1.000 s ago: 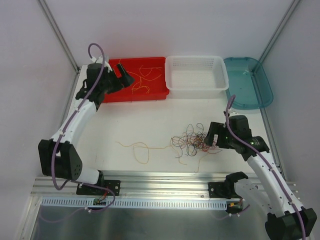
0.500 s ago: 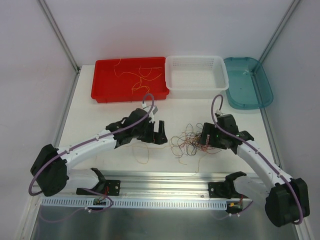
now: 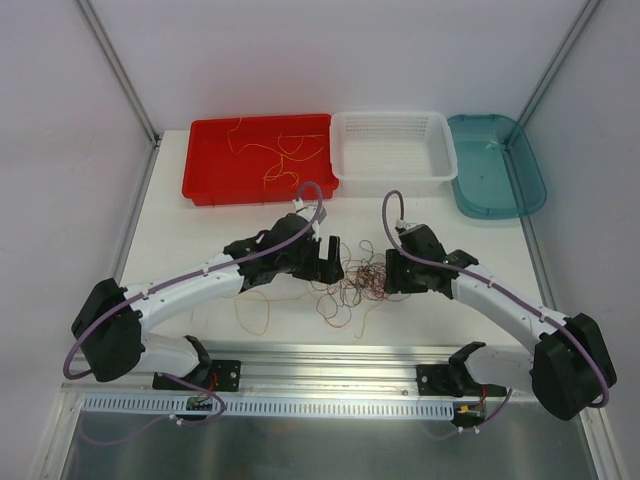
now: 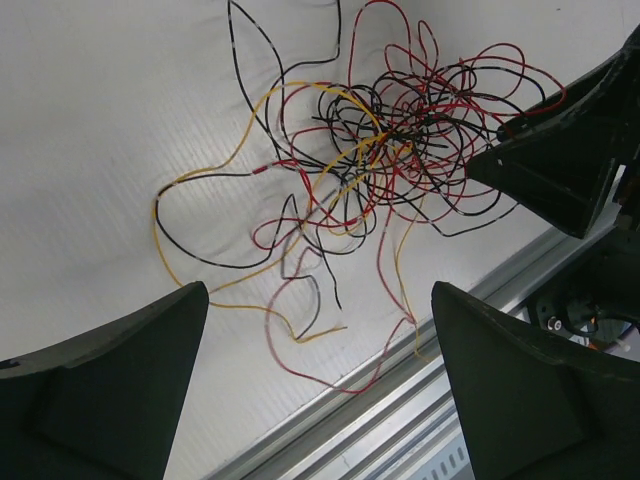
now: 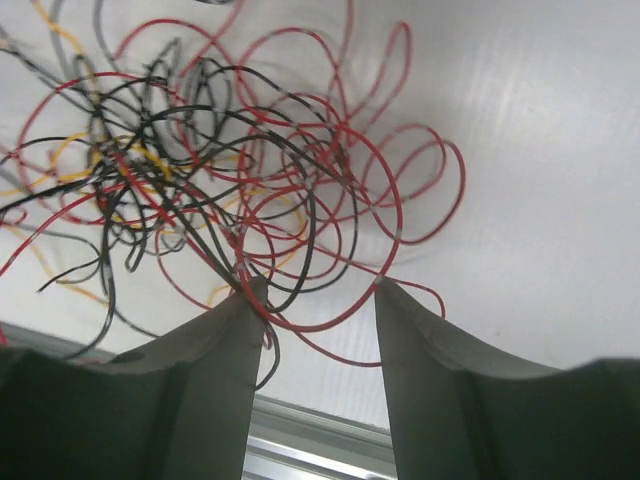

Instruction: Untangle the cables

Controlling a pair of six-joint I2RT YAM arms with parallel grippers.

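Observation:
The cables [image 3: 358, 285] are a knotted clump of thin red, black and yellow-orange wires on the white table between my two grippers. My left gripper [image 3: 328, 262] hangs just left of the clump, jaws wide open and empty. In the left wrist view [image 4: 320, 290] the clump [image 4: 400, 130] lies ahead of the fingers. My right gripper [image 3: 393, 272] sits at the clump's right edge. In the right wrist view [image 5: 320, 288] it is open, with red and black loops of the clump [image 5: 200, 170] lying between the fingertips.
A loose yellow-orange wire [image 3: 262, 308] lies left of the clump. At the back stand a red bin [image 3: 210, 165] holding several yellow wires, a white basket [image 3: 392, 165] and a teal tray [image 3: 495, 185]. A metal rail [image 3: 330, 355] runs along the near edge.
My left arm has swung from the red bin down to the clump's left side. My right gripper has moved left into the clump, and the clump has shifted a little left.

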